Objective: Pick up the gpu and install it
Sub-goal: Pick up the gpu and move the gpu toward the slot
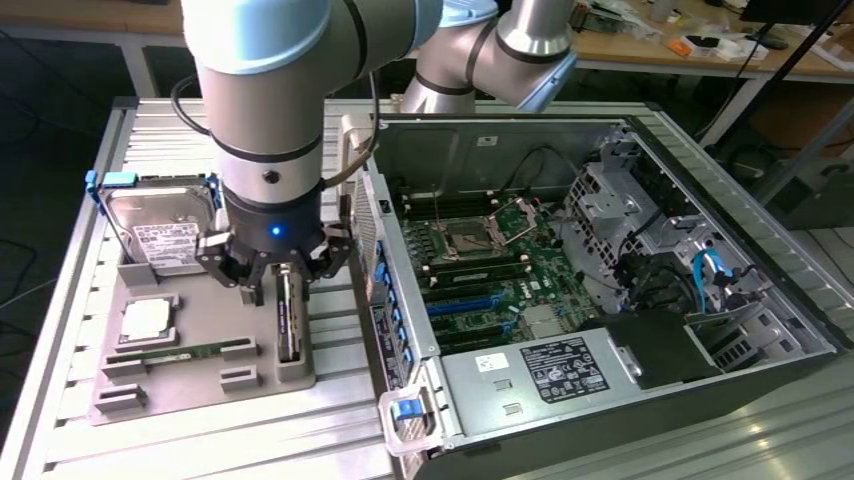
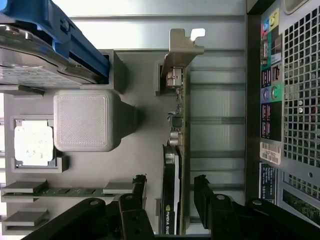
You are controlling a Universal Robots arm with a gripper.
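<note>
While my gripper sits wide open astride the gpu, which stands on edge in the gray tray beside the case, nothing is gripped. Risk: closing off-centre on the cooler could tilt the gpu or jam it.
</note>
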